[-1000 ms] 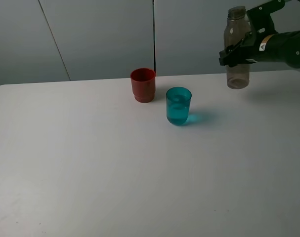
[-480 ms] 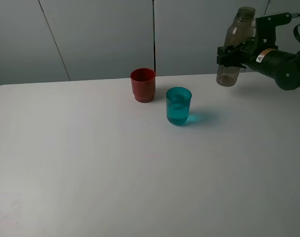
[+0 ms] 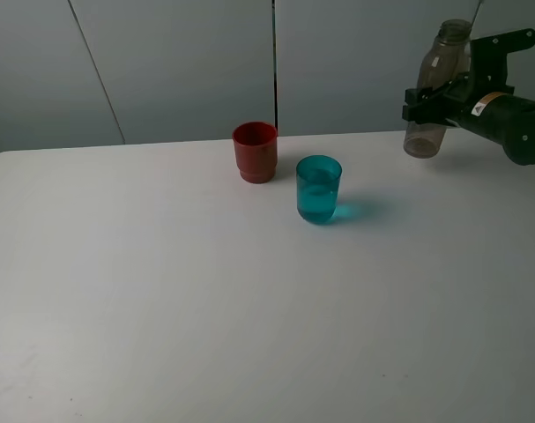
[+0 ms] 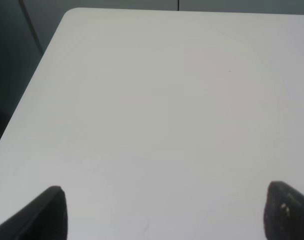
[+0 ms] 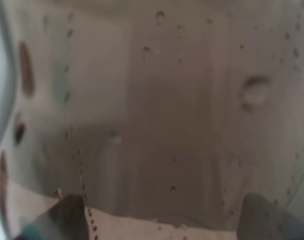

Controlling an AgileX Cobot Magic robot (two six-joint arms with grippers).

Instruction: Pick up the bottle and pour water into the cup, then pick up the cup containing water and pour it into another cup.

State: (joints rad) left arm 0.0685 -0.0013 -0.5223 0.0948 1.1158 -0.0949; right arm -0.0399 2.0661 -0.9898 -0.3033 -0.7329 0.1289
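Observation:
In the exterior high view the smoky grey-brown bottle [image 3: 423, 137] hangs slightly tilted above the table's far right, with my right gripper [image 3: 436, 95] shut around its middle. In the right wrist view the bottle [image 5: 157, 110] fills the frame, droplets on its wall, between my right gripper's [image 5: 164, 215] dark fingertips [image 5: 66, 212]. The teal cup [image 3: 319, 189] stands on the table with water in it, left of and nearer than the bottle. The red cup [image 3: 256, 152] stands just behind and to the left of it. My left gripper [image 4: 167, 215] is open over bare tabletop, holding nothing.
The white table [image 3: 161, 308] runs from the grey back wall toward the camera. The left wrist view shows the table's rounded corner and edge [image 4: 44, 62], with dark floor beyond it. The left arm is outside the exterior high view.
The bottle in my right gripper went from upright to tilted, swung a little left, then shifted right and back. Both cups stayed put.

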